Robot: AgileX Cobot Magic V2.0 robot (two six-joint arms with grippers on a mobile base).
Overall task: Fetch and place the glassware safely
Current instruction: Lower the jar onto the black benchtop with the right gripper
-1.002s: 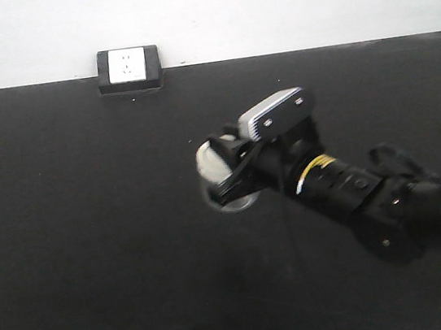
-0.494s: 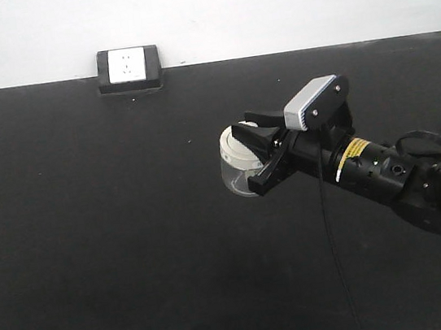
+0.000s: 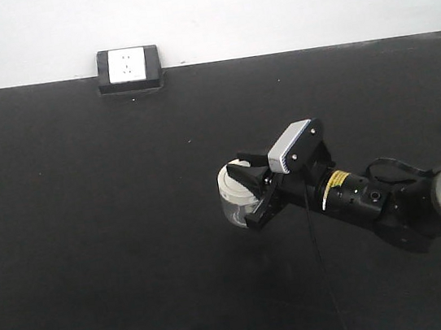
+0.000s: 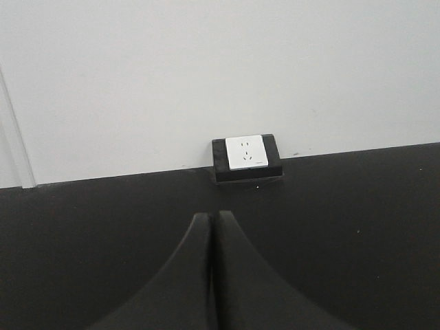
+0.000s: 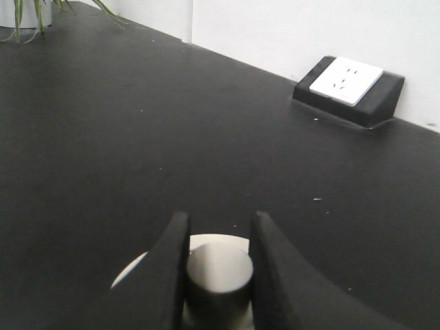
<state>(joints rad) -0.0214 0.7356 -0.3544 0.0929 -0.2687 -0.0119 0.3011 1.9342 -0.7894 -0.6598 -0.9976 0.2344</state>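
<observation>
Front-facing view: glass jar point(image 3: 235, 196) with cream-white lid point(image 3: 234, 179) sits right of centre on the black table point(image 3: 90, 232); whether its base touches the surface cannot be told from this angle; right gripper point(image 3: 251, 193) reaches it from the right, one finger point(image 3: 251, 175) across the lid top, the other lower against the jar's near side; right arm point(image 3: 373, 201) runs off to the right, its grey-white wrist camera point(image 3: 293, 146) above the gripper. Right wrist view adds the contact detail: both dark fingers point(image 5: 161, 275) stand either side of the lid's round knob point(image 5: 218, 271), narrowly parted and pressed to it, so the grip is on the knob, not the jar wall; clear glass body hidden here. Wall socket point(image 3: 129, 68) at the table's far edge appears in all three views; plant leaves point(image 5: 41, 10) show only in the right wrist view, top left. Left wrist view: left gripper point(image 4: 212, 275) fingers meet with no gap, holding nothing, aimed at the socket; jar not in that view.
</observation>
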